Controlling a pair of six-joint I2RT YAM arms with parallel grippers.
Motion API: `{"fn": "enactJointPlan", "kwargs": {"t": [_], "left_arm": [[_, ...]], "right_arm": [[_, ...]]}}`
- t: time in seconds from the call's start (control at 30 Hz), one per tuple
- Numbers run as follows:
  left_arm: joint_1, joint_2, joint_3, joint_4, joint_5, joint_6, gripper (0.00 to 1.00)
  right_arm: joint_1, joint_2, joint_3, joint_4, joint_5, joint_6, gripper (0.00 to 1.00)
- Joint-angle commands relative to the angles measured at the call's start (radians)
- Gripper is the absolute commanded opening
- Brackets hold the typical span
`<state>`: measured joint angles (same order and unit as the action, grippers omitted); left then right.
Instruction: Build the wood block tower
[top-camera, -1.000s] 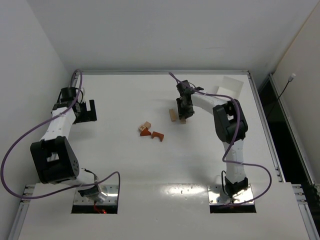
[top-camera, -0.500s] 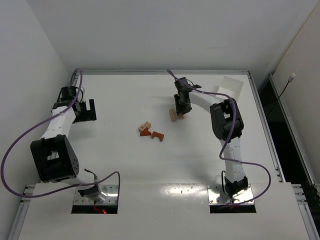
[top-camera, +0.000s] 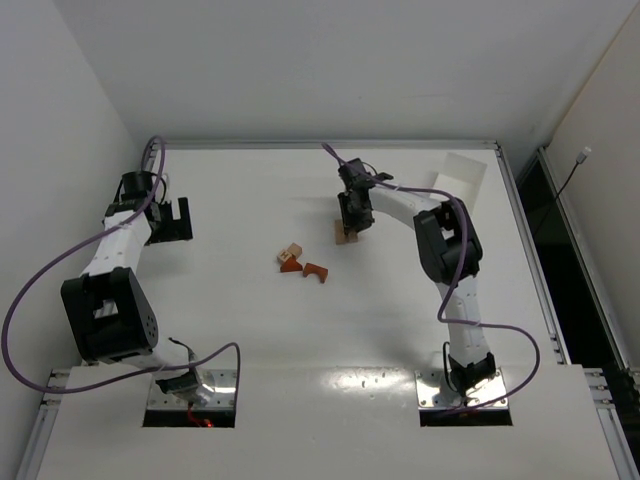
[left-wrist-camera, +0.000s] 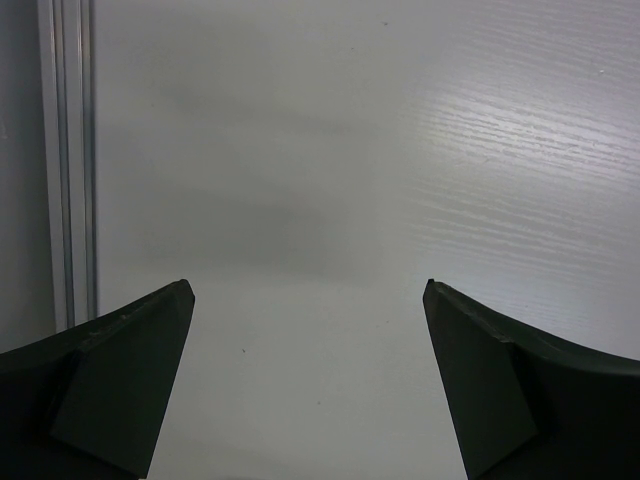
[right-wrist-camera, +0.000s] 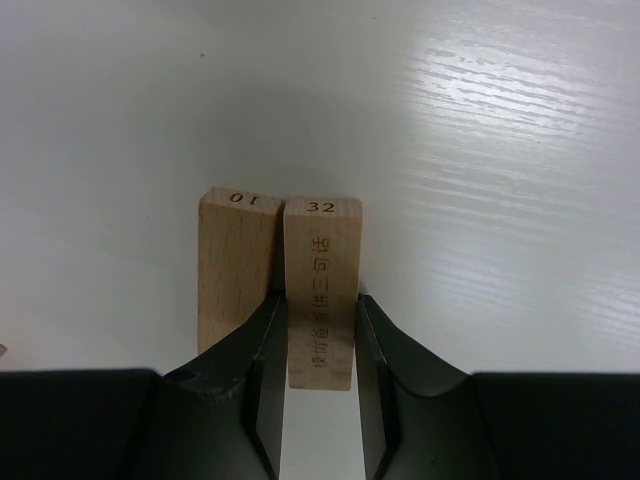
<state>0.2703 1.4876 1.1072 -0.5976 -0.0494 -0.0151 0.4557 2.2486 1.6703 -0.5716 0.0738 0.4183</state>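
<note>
Overhead, a pile of loose blocks (top-camera: 300, 262) lies near the middle of the table (top-camera: 250, 330). It is made up of two tan cubes (top-camera: 291, 252) and two reddish-orange pieces (top-camera: 316, 271) close together. Just beyond the pile, toward the right arm's side, the right gripper (top-camera: 349, 213) points down over a pair of tan blocks (top-camera: 345, 233). From this height it is not clear whether its jaws are gripping them. Well apart from the pile, on the left arm's side, the left gripper (top-camera: 178, 220) is low over the table. A white tray (top-camera: 462, 175) lies far beyond the pile, toward the back corner on the right arm's side.

The left wrist camera shows what the overhead view cannot: the left gripper (left-wrist-camera: 308, 300) has its dark fingers (left-wrist-camera: 130, 370) spread wide, with only bare table between them.

The right wrist camera settles the other gripper. The right gripper (right-wrist-camera: 318, 305) is clamped on the block marked 32 (right-wrist-camera: 322, 260), one finger pressed against each long side. The block marked 10 (right-wrist-camera: 237, 260) lies flush against it, outside the grip. The printed numbers and the line of characters on the held block are readable only in this view.
</note>
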Motion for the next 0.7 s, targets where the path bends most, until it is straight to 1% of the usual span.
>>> {"fn": "enactJointPlan", "kwargs": {"t": [0.0,0.3,0.47,0.6,0.67], "left_arm": [[0.015,-0.003,0.028,0.005,-0.004,0.004,0.99],[0.015,-0.023,0.008,0.005,-0.004,0.004,0.99],[0.015,-0.032,0.008,0.005,-0.004,0.004,0.99],[0.015,-0.032,0.008,0.005,-0.004,0.004,0.99],[0.015,-0.032,0.008,0.005,-0.004,0.004,0.99]], "right_arm": [[0.03,-0.04,-0.017,0.012,-0.035,0.036,0.0],[0.069,-0.049,-0.027,0.012,-0.045,0.063,0.0],[0.078,-0.049,-0.006,0.012,-0.045,0.073,0.0],[0.078,-0.029,0.017,0.012,0.003,0.082,0.0],[0.069,-0.017,0.041,0.012,0.003,0.082,0.0]]}}
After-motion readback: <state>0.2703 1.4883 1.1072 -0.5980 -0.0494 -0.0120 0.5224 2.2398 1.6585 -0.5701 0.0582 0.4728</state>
